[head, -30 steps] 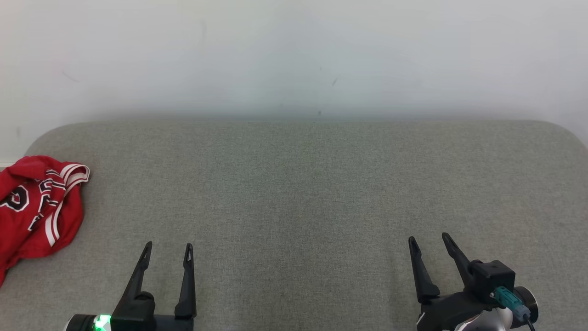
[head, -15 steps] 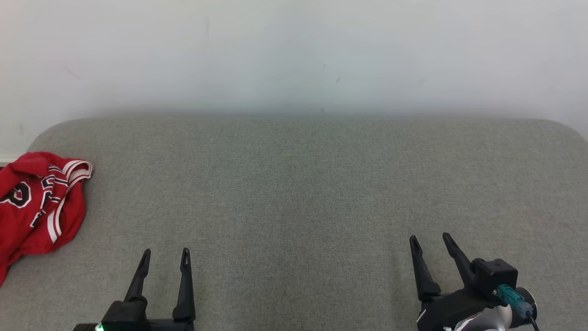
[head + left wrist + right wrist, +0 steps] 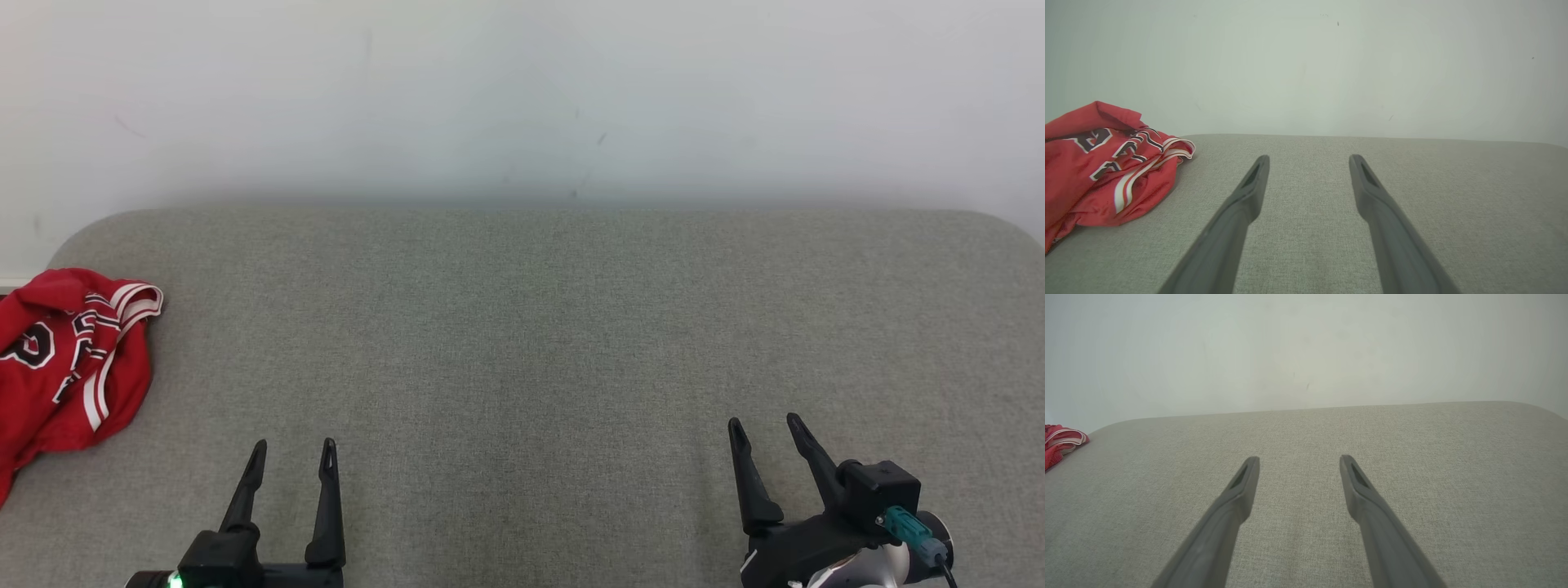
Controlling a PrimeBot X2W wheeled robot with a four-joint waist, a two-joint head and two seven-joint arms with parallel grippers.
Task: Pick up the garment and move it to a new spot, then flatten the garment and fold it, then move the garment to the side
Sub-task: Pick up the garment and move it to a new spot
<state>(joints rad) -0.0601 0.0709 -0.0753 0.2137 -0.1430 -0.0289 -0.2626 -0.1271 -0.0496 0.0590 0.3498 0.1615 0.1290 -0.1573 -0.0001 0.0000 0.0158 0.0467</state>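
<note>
Your garment (image 3: pixel 69 359) lies in a crumpled heap at the far left edge of the cushion (image 3: pixel 522 343), well apart from both grippers. It is a shiny red cloth with white and dark striped trim along a curled hem and dark, white-edged lettering across the folds; the letters are too bunched to read. In the left wrist view it bulges up in soft ridges, with the striped edge turned toward the middle of the cushion.

The cushion is a flat grey pad of coarse woven fabric with a fine speckled grain and rounded far corners. Behind it stands a smooth, pale wall (image 3: pixel 522 98) with a few small dark marks.

Your left gripper (image 3: pixel 294 444) hangs over the near left of the cushion, its two long, dark, tapering fingers spread apart with nothing between them. Each tip has a narrow slot. Your right gripper (image 3: pixel 764 421) sits over the near right, its fingers likewise spread and holding nothing, angled slightly left. A teal plug (image 3: pixel 898 523) sticks out of its dark, blocky wrist housing.
</note>
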